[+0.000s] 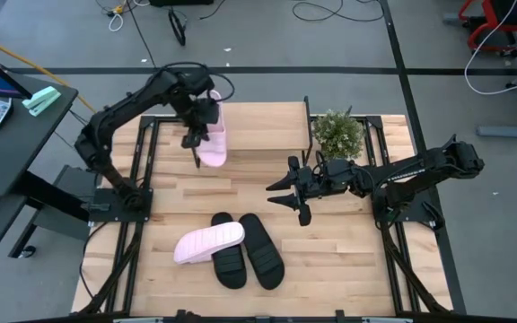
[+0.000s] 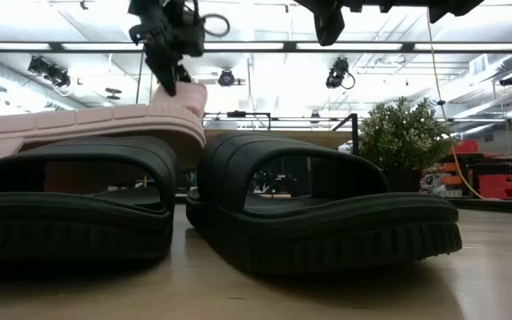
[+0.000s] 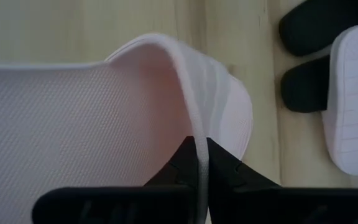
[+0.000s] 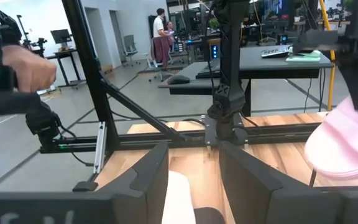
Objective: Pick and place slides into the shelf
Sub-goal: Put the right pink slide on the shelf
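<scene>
My left gripper [image 1: 196, 135] is shut on one pale pink slide [image 1: 212, 136] over the left end of the shelf [image 1: 267, 126], a low rack with a light plank top. The other pink slide [image 1: 207, 242] lies on the table with one end over the left one of the two black slides [image 1: 227, 260] [image 1: 261, 249]; these fill the front of the low view [image 2: 69, 204] [image 2: 318, 204]. My right gripper [image 1: 287, 193] hangs open above the table's middle, right of the held slide, pointing left; its own view shows the open fingers [image 4: 191, 168]. My left gripper pinches the held pink slide's strap by its thin edge [image 3: 199, 146], one finger [image 3: 176, 165] on either side of it. The fingers come from above, pointing down. Whether the slide's sole touches the shelf top, I cannot tell.
A small potted plant [image 1: 337, 133] stands at the shelf's right end. Black frame rails [image 1: 142, 179] run along both sides of the table. Bare wood lies between the shelf and the three slides on the table. People stand far off in the room [image 4: 161, 34].
</scene>
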Available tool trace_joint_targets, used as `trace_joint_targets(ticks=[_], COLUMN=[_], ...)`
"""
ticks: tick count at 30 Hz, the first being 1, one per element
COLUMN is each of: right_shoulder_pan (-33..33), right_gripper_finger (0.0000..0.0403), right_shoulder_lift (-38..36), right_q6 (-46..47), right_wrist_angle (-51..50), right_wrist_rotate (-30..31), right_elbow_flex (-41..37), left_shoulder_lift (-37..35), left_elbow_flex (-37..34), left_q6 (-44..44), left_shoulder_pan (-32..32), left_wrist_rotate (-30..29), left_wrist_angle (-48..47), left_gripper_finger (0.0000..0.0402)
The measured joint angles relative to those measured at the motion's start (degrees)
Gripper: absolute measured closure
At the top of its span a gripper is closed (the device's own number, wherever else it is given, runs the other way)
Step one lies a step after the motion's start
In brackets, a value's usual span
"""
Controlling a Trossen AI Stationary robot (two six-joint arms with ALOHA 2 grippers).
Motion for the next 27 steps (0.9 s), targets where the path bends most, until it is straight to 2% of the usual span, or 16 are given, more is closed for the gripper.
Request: trace_joint_targets(ticks=[11,18,27], right_shoulder_pan=[0.0,0.0,0.0], right_gripper_finger=[0.0255,0.0255,0.0255], right_shoulder_lift=[0.0,0.0,0.0], right_q6=[0.0,0.0,0.0], right_wrist_angle=[-2.6,-2.5,-2.5], right_wrist_rotate=[0.1,0.1,0.1], right_elbow_flex=[0.0,0.0,0.0], left_shoulder_lift=[3.2,3.3,3.3], left_elbow_flex=[0.1,0.0,0.0], left_q6=[0.4,-0.3,-0.5], left_shoulder_pan=[0.3,1.0,1.0], left_wrist_rotate=[0.9,0.5,0.1], left_wrist_angle=[-1.1,-0.1,1.4], left_gripper_finger=[0.039,0.0353,0.0363])
